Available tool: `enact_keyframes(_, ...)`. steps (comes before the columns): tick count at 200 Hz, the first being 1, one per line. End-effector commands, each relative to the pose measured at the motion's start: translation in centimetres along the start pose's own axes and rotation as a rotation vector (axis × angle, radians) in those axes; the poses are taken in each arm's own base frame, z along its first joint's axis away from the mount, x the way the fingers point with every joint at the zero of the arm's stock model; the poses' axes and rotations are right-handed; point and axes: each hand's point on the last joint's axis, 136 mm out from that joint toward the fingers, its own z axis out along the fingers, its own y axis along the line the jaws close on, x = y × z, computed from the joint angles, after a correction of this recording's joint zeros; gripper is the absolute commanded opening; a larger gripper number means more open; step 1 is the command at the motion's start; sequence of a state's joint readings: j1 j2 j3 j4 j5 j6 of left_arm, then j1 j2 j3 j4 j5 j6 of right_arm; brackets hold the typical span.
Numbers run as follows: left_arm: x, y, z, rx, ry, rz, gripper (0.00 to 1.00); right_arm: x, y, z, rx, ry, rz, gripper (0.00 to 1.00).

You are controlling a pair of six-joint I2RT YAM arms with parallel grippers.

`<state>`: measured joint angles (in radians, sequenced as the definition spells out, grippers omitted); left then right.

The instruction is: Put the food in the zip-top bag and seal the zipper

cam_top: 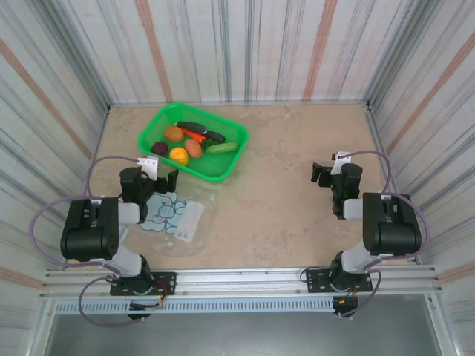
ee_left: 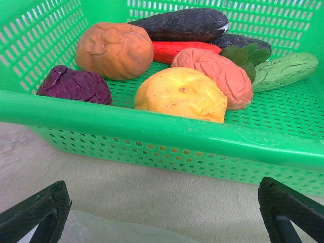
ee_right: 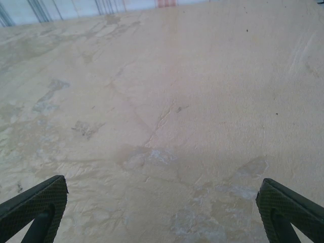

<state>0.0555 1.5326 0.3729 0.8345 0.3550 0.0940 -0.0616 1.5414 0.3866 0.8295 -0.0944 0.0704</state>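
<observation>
Left gripper (cam_top: 156, 178): released, with the jaws spread wide and nothing held; it is poised low over the far end of the bag (cam_top: 172, 216) and pointed at the basket (cam_top: 215, 119)
Left fingers (ee_left: 38, 212): seen dark and textured at the lower corners of the wrist view, with bare table (cam_top: 297, 222) and a pale edge of plastic between them
Right gripper (cam_top: 334, 174): released as well, with the jaws wide and nothing between them; it is held over bare table on the right, well apart from bag and basket
Bag: laid flat on the table at the near left, just ahead of the left arm, with the blue cartoon print facing up
Zipper: not to be told apart from the rest of the bag (too small from above)
Basket: green mesh, set at the far left of the table, near the bag's far end
Food: all of it is found lying in the basket
Near row: a dark purple piece (ee_left: 74, 85) at the left, a yellow-orange round piece (ee_left: 180, 94) against the near wall, a salmon piece (ee_left: 215, 76) touching it
Behind: a brownish-orange round piece (ee_left: 115, 49), the carrot (ee_left: 177, 49), the eggplant (ee_left: 182, 24) at the back
Right side: the cucumber (ee_left: 283, 71), lying beside a dark piece with green leaves (ee_left: 245, 48)
</observation>
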Motion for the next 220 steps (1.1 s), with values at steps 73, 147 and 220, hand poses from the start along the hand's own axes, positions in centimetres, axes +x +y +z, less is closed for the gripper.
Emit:
enact_keyframes(73,-1.42,-0.06,0.13,-0.039,-0.025,0.054,0.98,-0.32,-0.48,0.25,0.011,-0.002,0.019,0.99)
enact_keyframes(147,-1.35,0.09,0.15,-0.077,-0.022,0.069,0.99,-0.29,-0.53,0.25,0.012,-0.002,0.022,0.99)
enact_keyframes(220,-1.40,0.74,0.09,-0.076,-0.021,0.033,0.99,-0.37,-0.48,0.08,0.004,-0.009,0.027,0.99)
